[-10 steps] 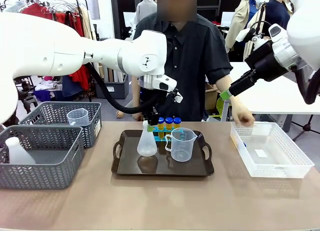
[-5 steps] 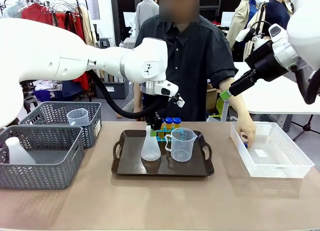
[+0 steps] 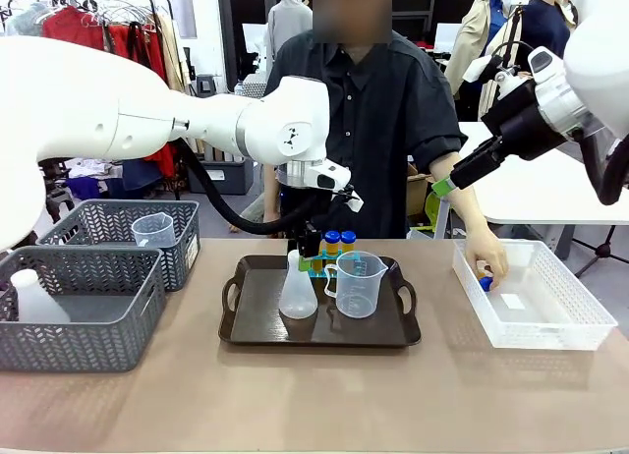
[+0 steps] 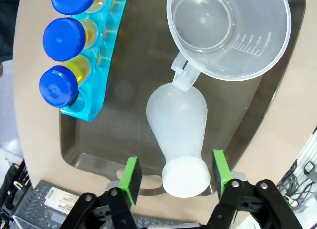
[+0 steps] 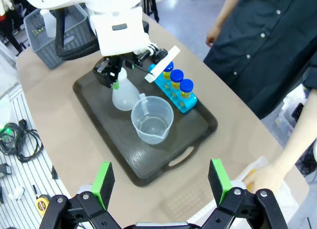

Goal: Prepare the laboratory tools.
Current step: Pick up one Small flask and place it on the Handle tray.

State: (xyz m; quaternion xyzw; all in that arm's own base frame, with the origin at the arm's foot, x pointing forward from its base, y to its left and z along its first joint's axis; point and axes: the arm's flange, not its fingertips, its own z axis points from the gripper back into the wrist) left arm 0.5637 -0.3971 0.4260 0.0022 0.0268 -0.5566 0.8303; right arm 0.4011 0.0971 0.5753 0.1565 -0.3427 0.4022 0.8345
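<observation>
the left gripper (image 4: 172, 173) has its jaws open astride the neck of the flask (image 4: 178, 127), pads clear of it; the flask stands on the tray (image 3: 246, 321) at nine o'clock of the beaker (image 3: 356, 284), touching its handle. the lift should go straight up, so a pad doesn't tip it. a second ago the flask hung gripped above the tray. the right gripper (image 5: 161, 183) hovers open, high over the tray's near rim.

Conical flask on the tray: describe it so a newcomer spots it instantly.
Find the dark tray mid-table. The conical flask stands on its left half, beside the clear measuring beaker and in front of the blue tube rack. It alone is milky white, wide-based with a narrow neck.
</observation>
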